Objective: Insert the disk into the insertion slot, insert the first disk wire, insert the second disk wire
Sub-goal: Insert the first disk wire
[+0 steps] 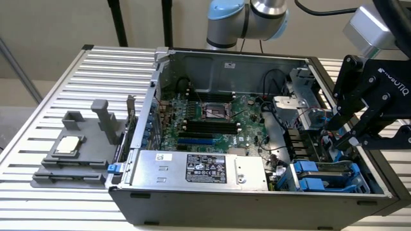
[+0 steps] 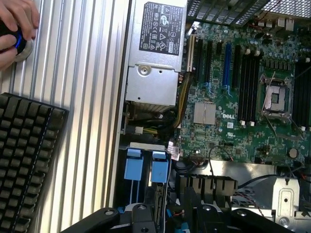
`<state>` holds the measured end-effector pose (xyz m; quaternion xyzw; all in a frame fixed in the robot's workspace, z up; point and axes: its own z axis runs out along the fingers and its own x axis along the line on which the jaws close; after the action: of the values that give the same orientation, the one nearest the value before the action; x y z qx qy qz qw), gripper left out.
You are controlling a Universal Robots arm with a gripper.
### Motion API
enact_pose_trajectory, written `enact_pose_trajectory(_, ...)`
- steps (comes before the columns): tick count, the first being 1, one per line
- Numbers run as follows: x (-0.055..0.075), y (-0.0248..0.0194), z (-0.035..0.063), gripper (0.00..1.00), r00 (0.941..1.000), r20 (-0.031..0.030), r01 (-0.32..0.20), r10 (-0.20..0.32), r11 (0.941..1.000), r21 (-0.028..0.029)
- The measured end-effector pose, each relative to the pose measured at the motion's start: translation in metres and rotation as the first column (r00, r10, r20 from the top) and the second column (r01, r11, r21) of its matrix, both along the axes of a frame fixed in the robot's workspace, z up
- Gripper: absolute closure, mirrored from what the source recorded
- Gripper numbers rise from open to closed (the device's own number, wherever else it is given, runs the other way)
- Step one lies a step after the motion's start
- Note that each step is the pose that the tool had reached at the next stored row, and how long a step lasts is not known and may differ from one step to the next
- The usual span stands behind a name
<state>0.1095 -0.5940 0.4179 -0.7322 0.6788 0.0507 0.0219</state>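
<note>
Down inside the slot [image 1: 284,179], at the near corner of the case [image 1: 257,207] on the exterior view's right: the disk [image 1: 324,179] in its blue carrier, mostly blue plastic on show, little of the grey body to be made out. In the wrist view, two blue tabs [image 2: 133,167] side by side at the slot's [image 2: 146,145] open end, just beside the case wall. Just behind the slot, low over the case's right side: the gripper [image 1: 340,134], black, hanging above a tangle of red and black wires [image 1: 313,115] and nearest to them. It is part open and holding nothing; no telling whether touching those wires. In the wrist view, the gripper's [image 2: 172,218] black links close over thin red and blue leads. Next to the slot, along the case's near wall: the power supply [image 1: 199,168], silver, black label up. Beyond it, flat on the case floor: the motherboard [image 1: 212,120], green, with rows of black memory slots and a square socket. Under everything, a ribbed aluminium table [image 1: 96,72]. On the exterior view's left, well apart from the case: a grey fixture [image 1: 83,163] with a square silvery chip [image 1: 67,146] on top. Behind the case, the arm [image 1: 250,19] with its pale blue joint caps. In the wrist view, on the table apart from the case: a black keyboard [image 2: 24,160], and a hand [image 2: 17,24] over a small round knob [image 2: 20,46] with a blue glow.
</note>
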Motion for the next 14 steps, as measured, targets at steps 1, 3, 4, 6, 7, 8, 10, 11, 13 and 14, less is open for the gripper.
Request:
enact_pose_trajectory(1,0.0,0.0,0.0,0.62,1.0,0.0,0.0,0.0,1.0,0.0)
enact_pose_trajectory(3,0.001,0.0001,-0.0002,0.62,1.0,0.0,0.0,0.0,1.0,0.0)
enact_pose_trajectory(4,0.005,0.0001,-0.0004,0.62,1.0,-0.0005,0.0,0.0,1.0,0.0)
enact_pose_trajectory(6,0.014,0.0,-0.0011,0.62,1.0,-0.0012,0.0,0.0,1.0,0.0009)
enact_pose_trajectory(7,0.019,0.0,-0.0019,0.62,1.0,-0.0014,0.0,0.0,1.0,0.0011)
enact_pose_trajectory(8,0.023,0.0,-0.0032,0.62,1.0,-0.0015,0.0,0.0,1.0,0.0012)
enact_pose_trajectory(10,0.033,0.0,-0.0058,0.62,1.0,-0.0016,0.0,0.0,1.0,0.001)
enact_pose_trajectory(11,0.037,0.0,-0.0071,0.62,1.0,-0.0016,0.0,0.0,1.0,0.0011)
enact_pose_trajectory(13,0.046,0.0,-0.0104,0.62,1.0,-0.0016,0.0,0.0,1.0,0.0011)
enact_pose_trajectory(14,0.051,0.0,-0.0121,0.62,1.0,-0.0015,0.0,0.0,1.0,0.0007)
